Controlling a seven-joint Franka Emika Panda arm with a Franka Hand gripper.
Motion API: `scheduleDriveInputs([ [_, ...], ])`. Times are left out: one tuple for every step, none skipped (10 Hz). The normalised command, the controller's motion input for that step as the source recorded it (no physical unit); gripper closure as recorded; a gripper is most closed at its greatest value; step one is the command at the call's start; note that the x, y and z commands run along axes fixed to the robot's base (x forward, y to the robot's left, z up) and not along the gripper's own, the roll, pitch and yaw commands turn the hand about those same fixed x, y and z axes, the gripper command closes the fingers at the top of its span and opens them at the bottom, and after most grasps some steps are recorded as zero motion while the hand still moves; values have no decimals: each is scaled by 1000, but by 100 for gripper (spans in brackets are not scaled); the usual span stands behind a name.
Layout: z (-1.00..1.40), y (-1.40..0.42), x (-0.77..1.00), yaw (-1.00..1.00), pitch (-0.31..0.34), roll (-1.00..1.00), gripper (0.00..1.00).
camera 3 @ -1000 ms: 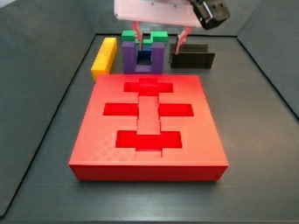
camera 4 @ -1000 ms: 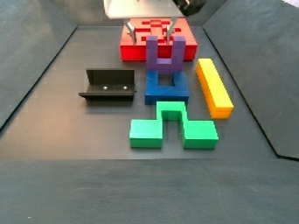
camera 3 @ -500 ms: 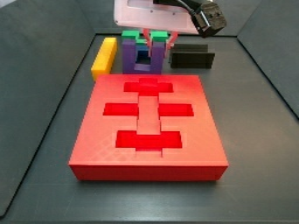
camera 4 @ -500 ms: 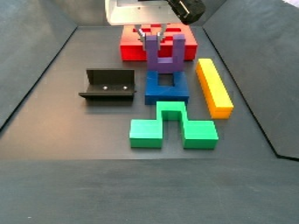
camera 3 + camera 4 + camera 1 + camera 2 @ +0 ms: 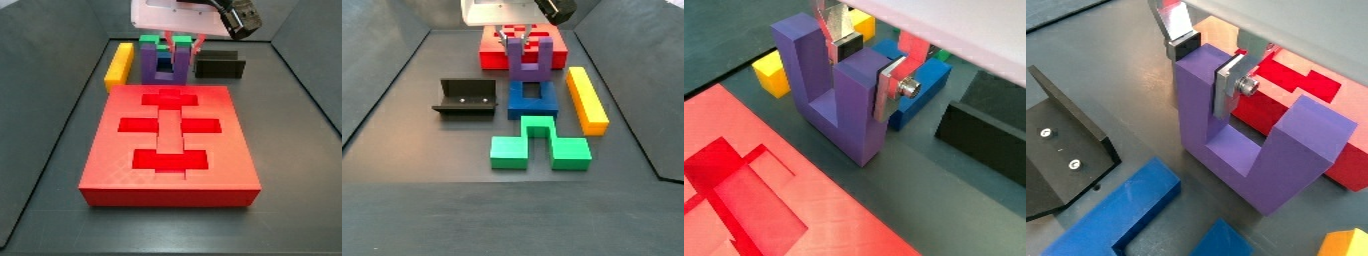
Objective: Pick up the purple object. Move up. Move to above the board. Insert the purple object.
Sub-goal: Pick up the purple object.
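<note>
The purple object (image 5: 164, 66) (image 5: 525, 62) is a U-shaped block with its prongs pointing up, just past the far end of the board (image 5: 110, 150) (image 5: 557, 47). My gripper (image 5: 171, 45) (image 5: 520, 42) is shut on one prong. Both wrist views show that prong clamped between the fingers: purple object (image 5: 838, 105) (image 5: 1253, 150), gripper (image 5: 861, 62) (image 5: 1207, 68). The red board (image 5: 804, 215) (image 5: 1313, 125) with its darker cut-outs lies right beside the block's base.
A yellow bar (image 5: 120, 65) (image 5: 587, 98), a blue notched block (image 5: 533, 98) and a green block (image 5: 539, 142) lie around the purple object. The fixture (image 5: 221, 66) (image 5: 465, 97) stands on the floor to one side. Dark walls enclose the floor.
My gripper has gone down a little and closed on the purple object, mostly before half a second ago. The other pieces and the board have not moved.
</note>
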Motion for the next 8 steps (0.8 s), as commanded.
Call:
scheduleDriveInputs([
  [0,0,0,0,0,0,100],
  [0,0,0,0,0,0,100],
  [0,0,0,0,0,0,100],
  [0,0,0,0,0,0,100],
  [0,0,0,0,0,0,100],
  [0,0,0,0,0,0,100],
  [0,0,0,0,0,0,100],
  [0,0,0,0,0,0,100],
])
